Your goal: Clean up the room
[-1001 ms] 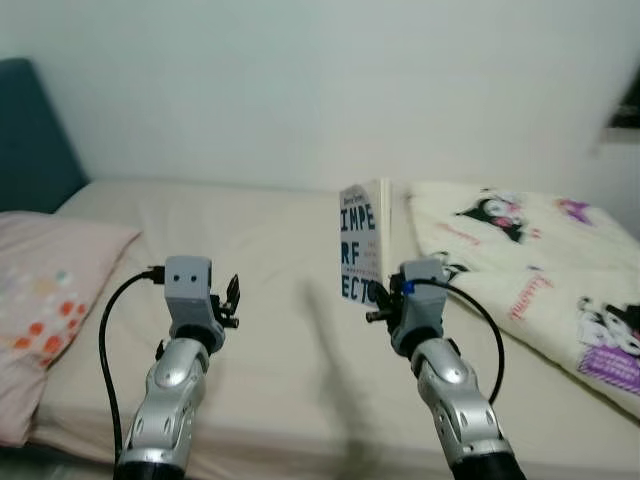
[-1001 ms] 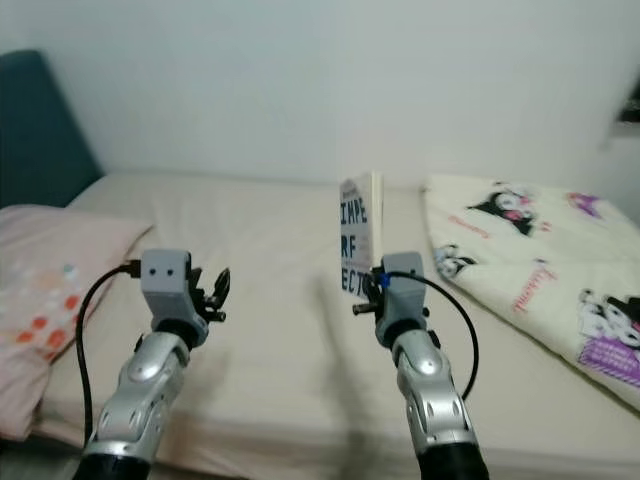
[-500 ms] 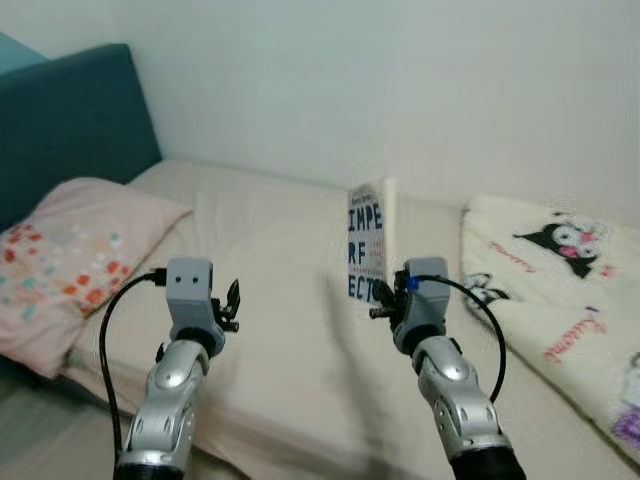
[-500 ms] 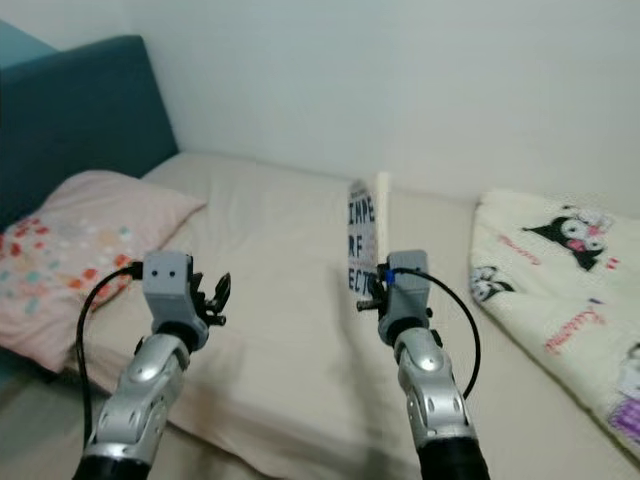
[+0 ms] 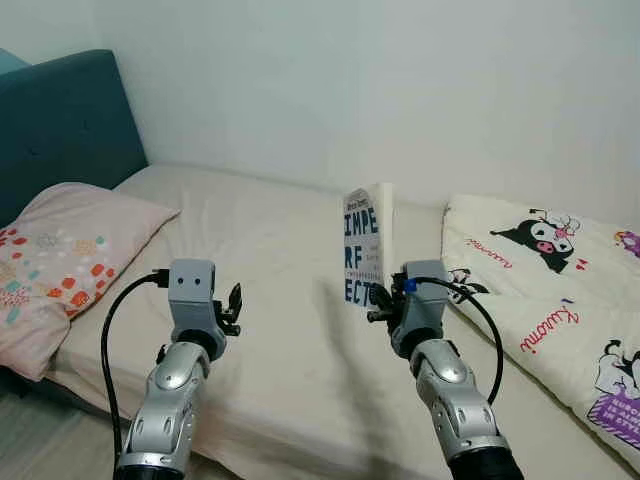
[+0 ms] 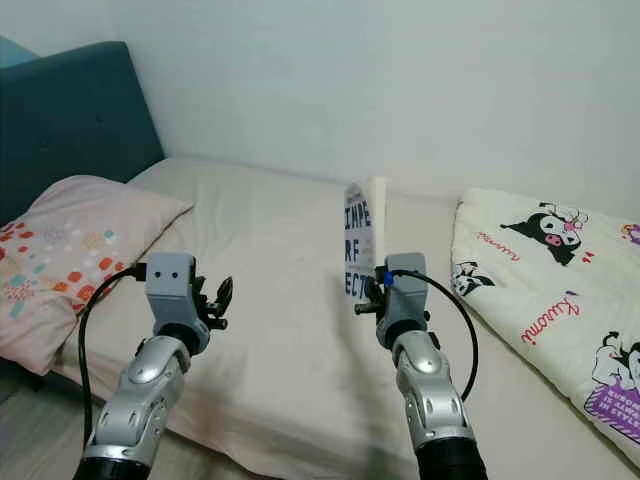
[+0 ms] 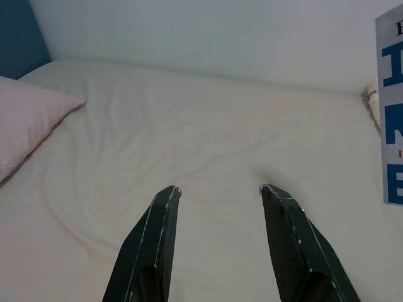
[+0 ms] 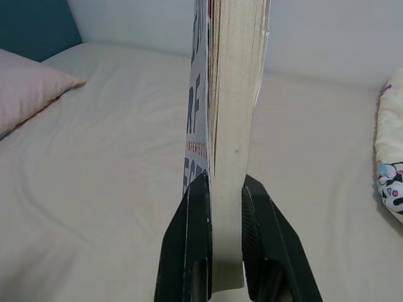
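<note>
Book (image 5: pixel 364 244) stands upright, clamped at its bottom edge by the right gripper (image 8: pixel 218 189) above the bed (image 5: pixel 270 300). Held so low, it could tip out (left gripper (image 7: pixel 217 192) idles, released)

**Both arms raised, right end effector clamped, left end effector spread**

Both silver arms reach forward and upward from the lower edge of the head views, forearms roughly parallel and well apart. The left end effector (image 7: pixel 220 192) is held up with its two black fingers (image 7: pixel 160 226) spread and nothing between them. The right end effector (image 8: pixel 221 182) points forward, its fingers (image 8: pixel 195 220) pressed against both faces of an upright book (image 5: pixel 366 245), gripping it at the lower edge. A black cable loops from each wrist.
</note>
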`<state>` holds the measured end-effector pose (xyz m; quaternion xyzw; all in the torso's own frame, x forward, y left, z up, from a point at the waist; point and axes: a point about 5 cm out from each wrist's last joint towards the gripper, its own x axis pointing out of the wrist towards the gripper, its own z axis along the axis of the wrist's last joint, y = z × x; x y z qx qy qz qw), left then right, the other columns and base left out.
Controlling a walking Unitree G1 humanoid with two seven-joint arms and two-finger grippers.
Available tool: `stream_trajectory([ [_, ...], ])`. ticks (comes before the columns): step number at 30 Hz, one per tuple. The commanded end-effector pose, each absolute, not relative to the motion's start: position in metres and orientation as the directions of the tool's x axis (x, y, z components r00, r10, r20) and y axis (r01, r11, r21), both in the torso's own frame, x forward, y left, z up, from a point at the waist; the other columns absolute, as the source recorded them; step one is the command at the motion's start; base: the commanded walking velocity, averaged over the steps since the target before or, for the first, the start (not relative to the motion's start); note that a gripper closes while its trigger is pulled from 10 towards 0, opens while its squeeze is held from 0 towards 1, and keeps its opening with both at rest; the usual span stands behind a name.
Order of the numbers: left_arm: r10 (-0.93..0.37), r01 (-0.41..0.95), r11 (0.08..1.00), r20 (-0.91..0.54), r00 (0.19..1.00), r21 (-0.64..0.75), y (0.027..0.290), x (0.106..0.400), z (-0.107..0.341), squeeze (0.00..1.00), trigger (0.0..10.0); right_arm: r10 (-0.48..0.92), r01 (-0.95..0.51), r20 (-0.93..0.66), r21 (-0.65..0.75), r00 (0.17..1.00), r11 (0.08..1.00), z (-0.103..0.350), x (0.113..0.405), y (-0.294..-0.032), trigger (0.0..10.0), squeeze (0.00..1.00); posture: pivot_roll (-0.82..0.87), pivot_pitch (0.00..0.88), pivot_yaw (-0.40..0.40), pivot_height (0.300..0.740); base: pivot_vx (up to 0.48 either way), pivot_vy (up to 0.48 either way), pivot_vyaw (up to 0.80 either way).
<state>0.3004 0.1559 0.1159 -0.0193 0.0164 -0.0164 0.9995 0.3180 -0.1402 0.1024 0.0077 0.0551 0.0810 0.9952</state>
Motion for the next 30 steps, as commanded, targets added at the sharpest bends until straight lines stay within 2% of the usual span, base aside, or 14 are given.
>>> stream_trajectory([
  [1, -0.038, 0.037, 0.999, -0.042, 0.998, -0.022, 0.1578, 0.3016, 0.1155, 0.0, 10.0, 0.178, -0.177, -0.051, 0.031, 0.983, 0.984, 0.112, 0.3213, -0.1356, 10.0, 0.0, 0.05, 0.002, -0.047, 0.74, 0.0, 0.465, 0.0],
  [23, -0.051, 0.051, 0.999, -0.036, 0.998, -0.013, 0.1579, 0.3032, 0.1168, 0.0, 10.0, 0.188, -0.186, -0.047, 0.035, 0.981, 0.982, 0.1106, 0.3204, -0.1334, 10.0, 0.0, 0.05, 0.0, -0.044, 0.74, 0.0, 0.456, 0.0],
  [26, -0.054, 0.053, 0.999, -0.036, 0.998, -0.009, 0.1581, 0.3032, 0.117, 0.0, 10.0, 0.227, -0.227, -0.046, 0.023, 0.973, 0.974, 0.1113, 0.3199, -0.1297, 10.0, 0.0, 0.06, 0.0, -0.043, 0.74, 0.0, 0.44, 0.0],
  [30, -0.055, 0.054, 0.998, -0.036, 0.998, -0.008, 0.1584, 0.303, 0.1172, 0.0, 10.0, 0.232, -0.231, -0.049, 0.024, 0.972, 0.973, 0.1105, 0.3188, -0.1273, 10.0, 0.0, 0.06, 0.0, -0.042, 0.74, 0.0, 0.435, 0.8],
])
